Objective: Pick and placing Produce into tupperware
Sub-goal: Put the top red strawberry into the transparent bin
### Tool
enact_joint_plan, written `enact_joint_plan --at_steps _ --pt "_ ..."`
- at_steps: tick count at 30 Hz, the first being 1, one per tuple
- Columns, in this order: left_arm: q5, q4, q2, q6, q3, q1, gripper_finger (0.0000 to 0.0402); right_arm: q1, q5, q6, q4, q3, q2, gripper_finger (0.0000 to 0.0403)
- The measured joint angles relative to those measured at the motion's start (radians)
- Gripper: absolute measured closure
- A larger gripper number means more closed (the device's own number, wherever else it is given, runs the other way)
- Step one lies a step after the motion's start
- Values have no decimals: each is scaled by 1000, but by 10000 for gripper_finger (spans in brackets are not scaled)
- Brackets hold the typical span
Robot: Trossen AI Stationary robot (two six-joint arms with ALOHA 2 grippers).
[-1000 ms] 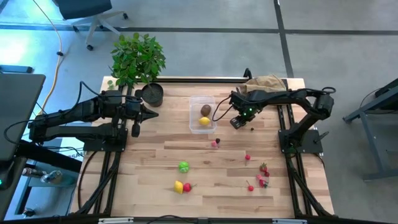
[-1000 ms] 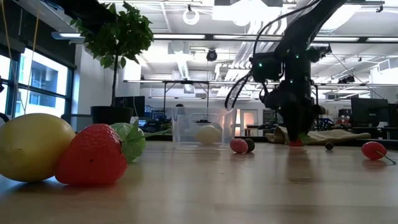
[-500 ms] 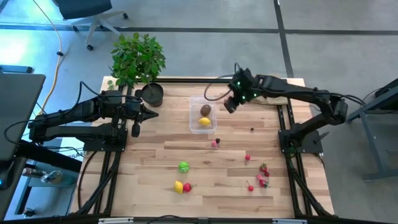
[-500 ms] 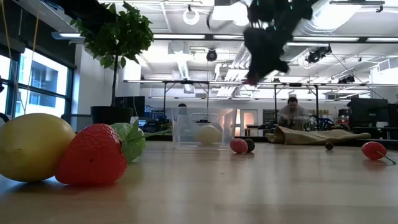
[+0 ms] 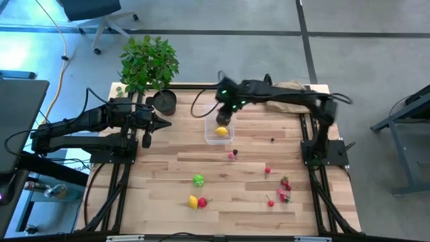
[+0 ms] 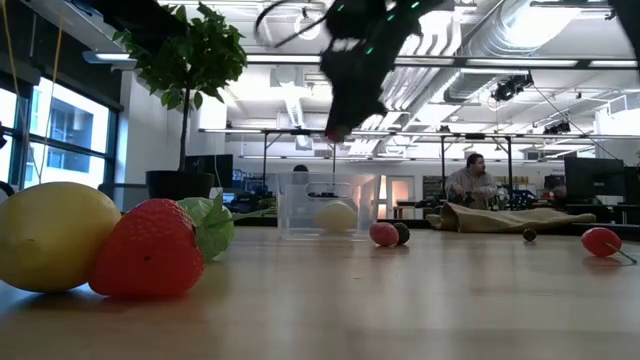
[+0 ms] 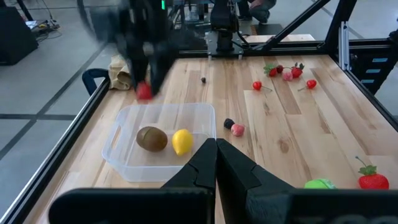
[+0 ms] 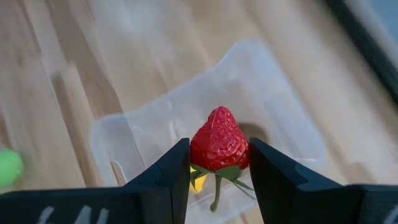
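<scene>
Right end effector (image 8: 219, 163) of mine grips a red toy strawberry (image 8: 219, 144) between its two fingers, point down and green stem above. It hangs in the air above the tupperware (image 5: 219, 124), the clear tub near the far middle of the tabletop (image 5: 222, 188). From the left wrist view the berry shows as a red blur over the tub's far edge, clear of the plastic. Inside the tub lie a brown kiwi (image 7: 152, 138) and a yellow lemon (image 7: 182, 141), side by side and about touching.

My left end effector (image 7: 216, 163) is closed on nothing, fingers pressed together, and waits at the left side of the tabletop, pointing toward the tub, next to the black pot (image 5: 164, 101) of a leafy plant (image 5: 146, 62).

More produce is spread over the tabletop. Just beside the tub on the near side sit a pink berry (image 5: 231, 155) and a small dark one (image 7: 229, 123). A green round fruit (image 5: 198, 179) lies nearer the front, and in front of it a second lemon (image 5: 193, 201) touches another strawberry (image 5: 202, 202); both loom large in the low view. Toward the right side lie a lone red cherry (image 5: 267, 169), then a cluster of red berries (image 5: 283, 190). A tiny dark piece (image 5: 272, 140) lies alone to the right of the tub. A tan cloth bag (image 5: 290, 89) rests at the far right edge under my right arm. A person sits in the room beyond the table (image 6: 472, 180).
</scene>
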Motion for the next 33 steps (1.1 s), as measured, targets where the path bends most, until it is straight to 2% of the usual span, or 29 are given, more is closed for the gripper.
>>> enact_joint_plan --at_steps 6,13,24,33 --pt "0 0 0 0 0 0 401 33 -36 -84 -120 154 225 279" --pt "0 0 0 0 0 0 401 43 -38 -111 -155 254 365 279" --pt "0 0 0 0 0 0 401 40 -67 -107 -126 225 380 274" --pt "0 0 0 0 0 0 401 38 -71 -114 -114 214 380 223"
